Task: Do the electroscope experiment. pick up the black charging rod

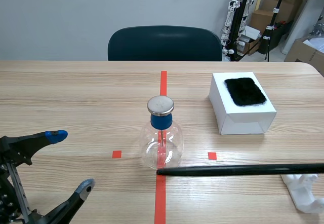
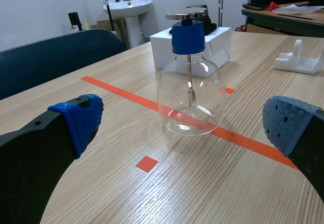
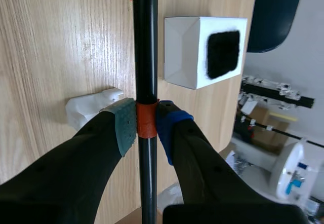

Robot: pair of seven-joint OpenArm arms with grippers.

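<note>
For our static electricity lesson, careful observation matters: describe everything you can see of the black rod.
The rod is long, thin, straight and black, smooth-looking, with an orange band around it. The right gripper is shut on that band, one pad on either side. The rod sits roughly level, passing over the white stand, and its tip ends by the foot of the glass flask; whether they touch cannot be told.

No text, label, brand, number or sign is readable anywhere.
</note>
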